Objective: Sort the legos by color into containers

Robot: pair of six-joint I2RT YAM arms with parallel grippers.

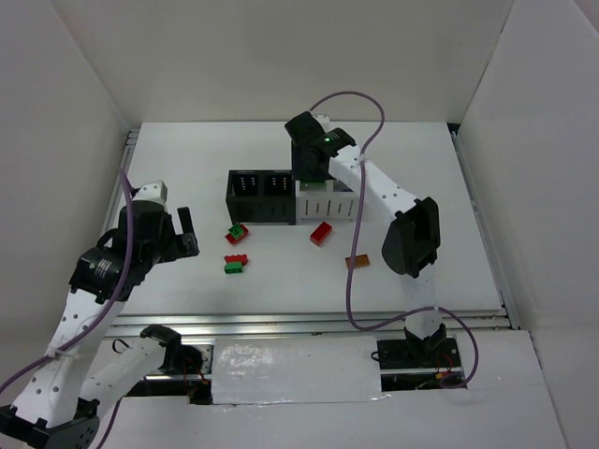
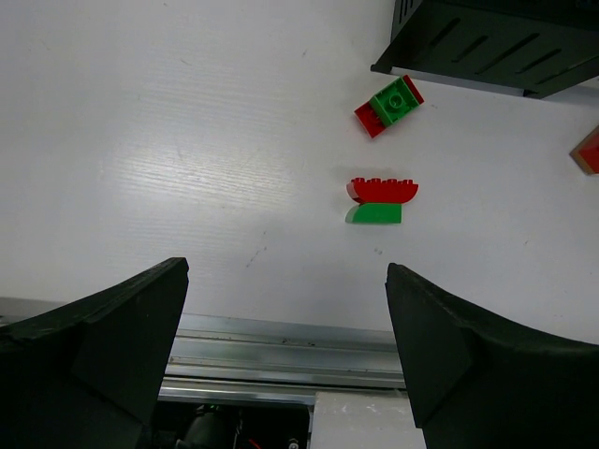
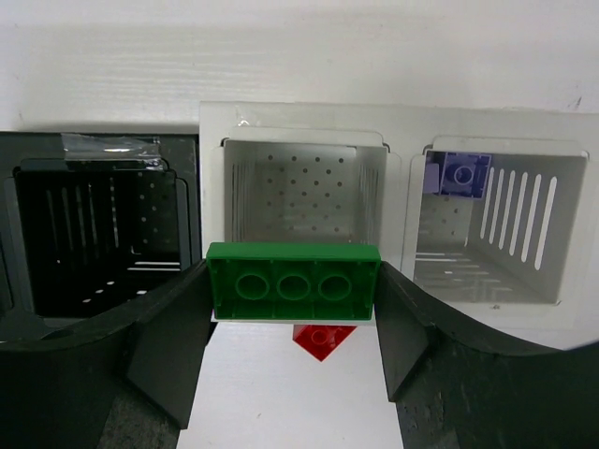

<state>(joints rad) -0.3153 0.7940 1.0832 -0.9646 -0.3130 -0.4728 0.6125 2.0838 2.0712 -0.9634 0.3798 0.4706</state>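
My right gripper point(image 3: 293, 309) is shut on a green lego point(image 3: 293, 281), gripped by its short ends with the hollow underside facing the camera. It hangs at the near rim of the left white container point(image 3: 304, 187). The other white container point(image 3: 524, 234) has a light purple lego point(image 3: 459, 173) inside, and a black container point(image 3: 94, 215) stands to the left. From above, the right gripper point(image 1: 314, 173) hovers over the row of containers point(image 1: 262, 213). My left gripper point(image 2: 285, 318) is open and empty, well short of a red arched lego point(image 2: 382, 190) and a green lego point(image 2: 374, 214).
A green-on-red stack point(image 2: 388, 105) lies near the black container's corner point(image 2: 505, 42). A red lego point(image 1: 321, 234) and an orange lego point(image 1: 357, 262) lie in front of the white containers point(image 1: 328, 208). A metal rail point(image 2: 281, 351) runs along the table's near edge.
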